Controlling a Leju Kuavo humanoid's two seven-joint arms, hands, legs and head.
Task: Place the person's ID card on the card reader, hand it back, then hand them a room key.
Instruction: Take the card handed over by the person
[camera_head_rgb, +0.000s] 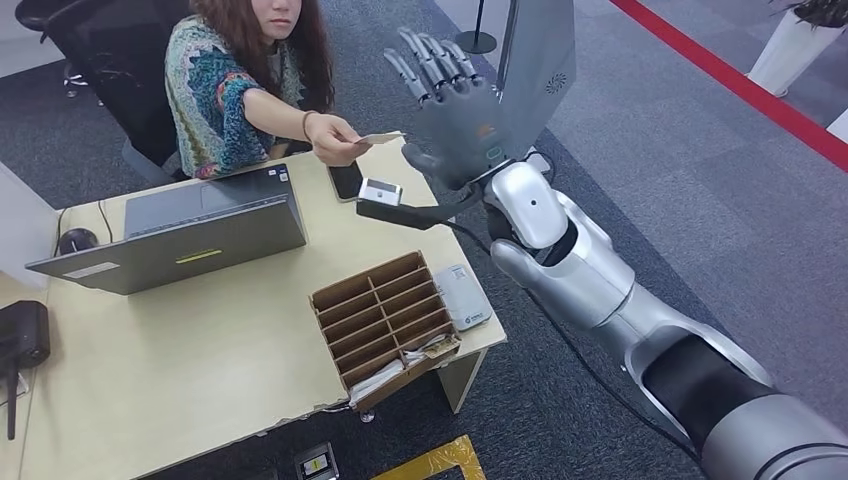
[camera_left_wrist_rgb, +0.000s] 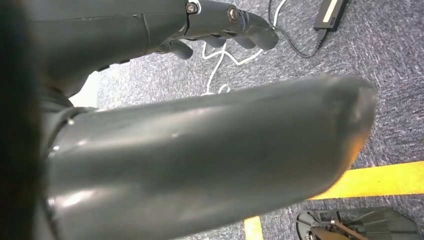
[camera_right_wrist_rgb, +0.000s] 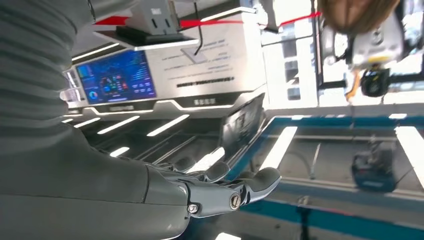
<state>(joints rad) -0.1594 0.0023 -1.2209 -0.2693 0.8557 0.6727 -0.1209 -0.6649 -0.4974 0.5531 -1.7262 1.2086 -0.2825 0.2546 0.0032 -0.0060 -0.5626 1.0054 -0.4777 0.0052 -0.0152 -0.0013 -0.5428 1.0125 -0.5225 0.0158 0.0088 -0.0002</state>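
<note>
A seated person (camera_head_rgb: 245, 75) reaches across the desk and holds a pale ID card (camera_head_rgb: 380, 138) out at its far edge. My right hand (camera_head_rgb: 450, 105) is raised just right of the card, palm toward it, fingers spread upward and holding nothing; its thumb is a little below the card's tip. In the right wrist view the same hand's fingers (camera_right_wrist_rgb: 235, 192) lie apart and bare. The white card reader (camera_head_rgb: 462, 296) lies flat near the desk's right front corner. My left hand (camera_left_wrist_rgb: 225, 22) hangs over grey carpet with nothing in it.
A cardboard divider box (camera_head_rgb: 385, 320) with cards in its front slots sits beside the reader. An open laptop (camera_head_rgb: 190, 235) and a dark phone (camera_head_rgb: 345, 180) lie on the desk (camera_head_rgb: 200, 350). A mouse (camera_head_rgb: 75, 240) is at the left. Cables and yellow tape mark the floor.
</note>
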